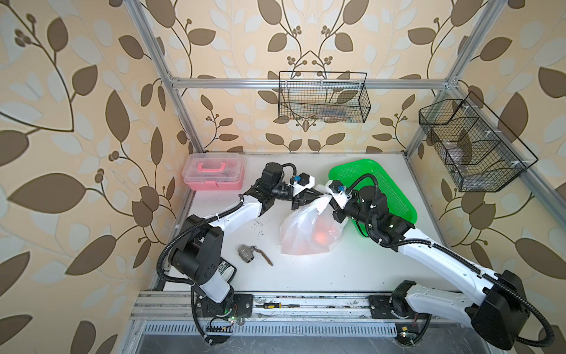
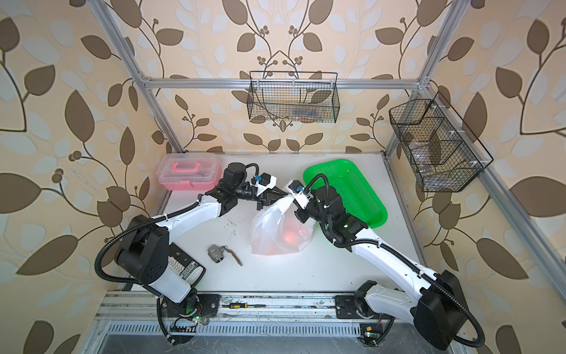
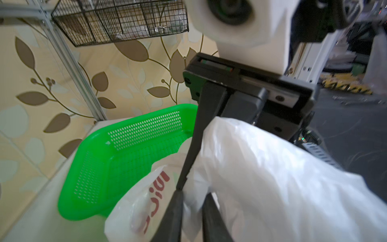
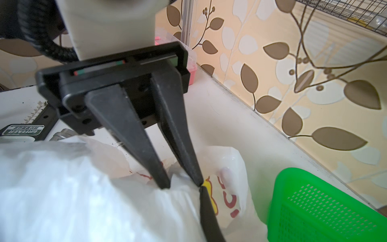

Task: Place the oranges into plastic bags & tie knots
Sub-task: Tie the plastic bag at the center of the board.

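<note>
The plastic bag (image 1: 306, 230) stands mid-table in both top views, white and translucent, its top drawn up to a peak. Oranges (image 1: 321, 236) glow through its film low on the right side. Both grippers meet at that peak. My left gripper (image 3: 193, 196) is shut on a bunch of bag film, which fills the narrow gap between its fingers (image 3: 173, 211). My right gripper (image 4: 201, 189) is shut on the film too; only one of its fingers shows, the rest lies under the bag (image 4: 83, 199). The knots are out of view, hidden among the fingers and folds.
A green mesh basket (image 1: 389, 184) lies just right of the bag, under the right arm. At the back left stands a pink toolbox (image 1: 214, 171). A metal fitting with a brown lever (image 1: 248, 253) lies front left of the bag. Wire baskets (image 1: 324, 98) hang on the walls.
</note>
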